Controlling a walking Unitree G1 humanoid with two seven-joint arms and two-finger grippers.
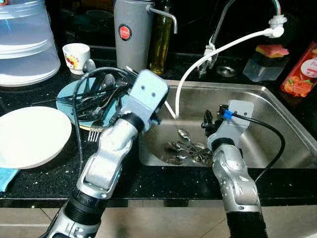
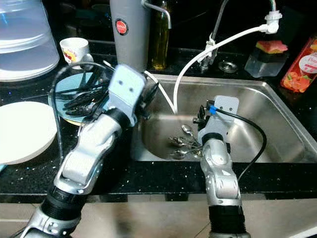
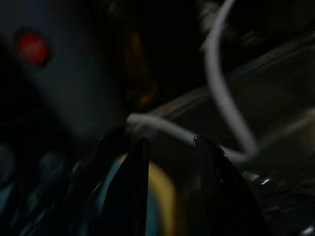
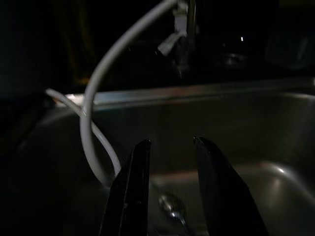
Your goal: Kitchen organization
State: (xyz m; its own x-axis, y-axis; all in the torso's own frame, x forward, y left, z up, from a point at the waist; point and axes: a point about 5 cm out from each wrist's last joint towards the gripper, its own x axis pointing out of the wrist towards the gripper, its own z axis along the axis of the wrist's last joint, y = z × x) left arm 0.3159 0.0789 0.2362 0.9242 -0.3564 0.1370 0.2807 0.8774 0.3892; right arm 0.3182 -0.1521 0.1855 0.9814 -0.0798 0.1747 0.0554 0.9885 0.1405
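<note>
Right wrist view is showing the right gripper [image 4: 170, 189] parted narrowly over blurred spoons [image 1: 190, 148] in the sink [image 1: 277, 106]; the left gripper [image 3: 170, 189], dim, is gaping narrowly beside the white hose [image 1: 185, 79]

**Item counts on the worktop and in the sink**

One white plate [image 1: 32, 136] at the left edge; one blue plate [image 1: 67, 96] heaped with dark cutlery — number indeterminate; one cup [image 1: 76, 57]; one oil bottle [image 1: 161, 42]; one steel sink [image 1: 282, 124] holding several spoons [image 1: 190, 148] — tangled, uncountable.
</note>
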